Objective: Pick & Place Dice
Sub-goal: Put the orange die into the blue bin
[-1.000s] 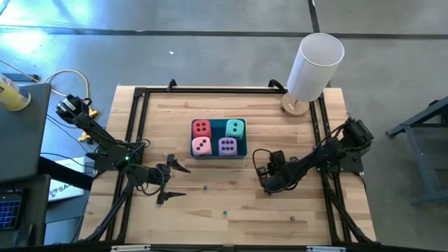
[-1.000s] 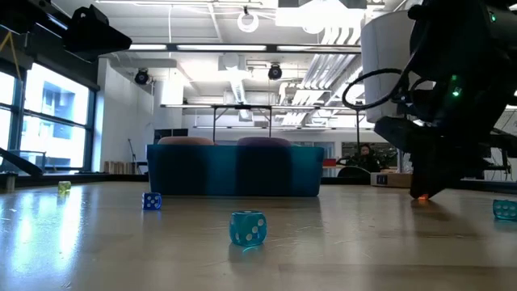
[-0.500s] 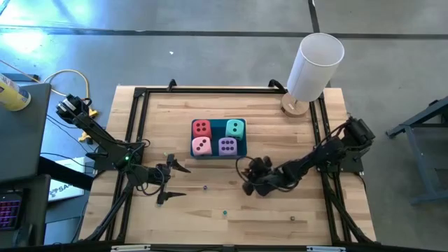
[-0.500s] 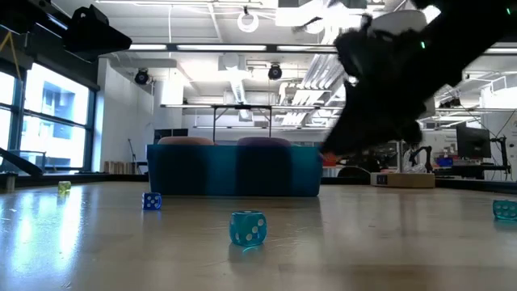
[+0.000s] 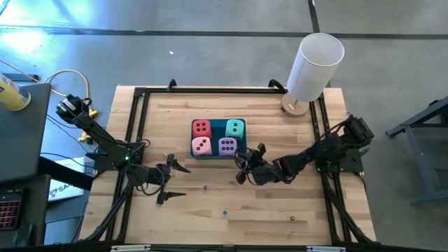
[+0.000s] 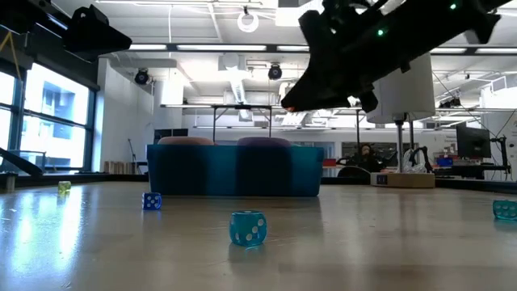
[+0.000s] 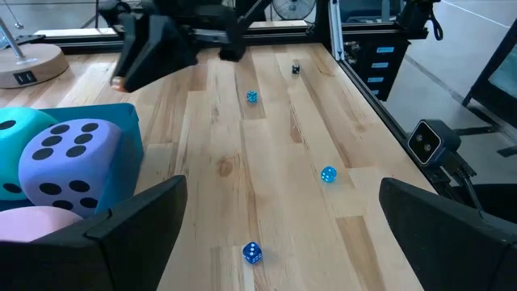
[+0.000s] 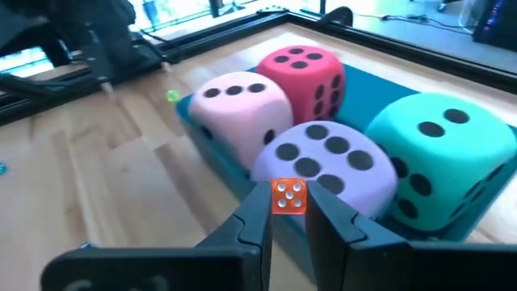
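Four soft dice sit in the blue tray (image 5: 218, 156): red (image 5: 201, 128), teal (image 5: 236, 128), pink (image 5: 201, 145) and purple (image 5: 227, 145). My right gripper (image 5: 241, 168) hovers just off the tray's near right corner, shut on a tiny orange die (image 8: 288, 196) with white dots. In the right wrist view this die sits in front of the purple die (image 8: 323, 158). My left gripper (image 5: 175, 180) waits open near the table's left side, with nothing between its fingers. My right gripper pinches the tiny orange die's two opposite sides (image 8: 279, 198) between its fingertips (image 8: 257, 220), at their very ends. The fingers reach in from the table's right, slanting slightly down toward the tray. The die is lifted clear of the table, close to the purple die.
Several tiny dice lie loose on the wood: a blue one (image 5: 205, 187), a teal one (image 5: 225, 211) and one near the front right (image 5: 292, 218). A white cylinder on a wooden base (image 5: 315, 63) stands at the far right corner. A black frame (image 5: 140, 94) edges the table.
My right gripper has risen from the table and moved left toward the tray's near right corner, tipping from pointing steeply down to nearly level and rolling as it went. It stays shut on the tiny orange die, which has come up off the wood.
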Controlling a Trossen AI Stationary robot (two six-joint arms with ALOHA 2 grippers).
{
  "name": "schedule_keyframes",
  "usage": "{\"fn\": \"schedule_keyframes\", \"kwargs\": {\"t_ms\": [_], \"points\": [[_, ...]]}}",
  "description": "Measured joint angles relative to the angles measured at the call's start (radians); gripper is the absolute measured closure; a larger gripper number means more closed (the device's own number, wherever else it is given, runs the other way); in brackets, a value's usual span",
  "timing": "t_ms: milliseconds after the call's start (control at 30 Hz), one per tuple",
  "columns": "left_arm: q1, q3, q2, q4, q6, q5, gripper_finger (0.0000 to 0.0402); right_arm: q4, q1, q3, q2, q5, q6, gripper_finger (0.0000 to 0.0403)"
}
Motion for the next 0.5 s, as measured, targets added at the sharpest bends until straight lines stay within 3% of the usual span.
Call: {"fn": "schedule_keyframes", "kwargs": {"t_ms": [300, 500], "points": [[0.0, 0.0, 0.0, 0.0, 0.0, 0.0, 0.0002, -0.094, -0.061, 0.0, 0.0, -0.009, 0.104, 0.0337], [0.0, 0.0, 0.0, 0.0, 0.0, 0.0, 0.0002, -0.093, -0.074, 0.0, 0.0, -0.075, 0.103, 0.0317]]}}
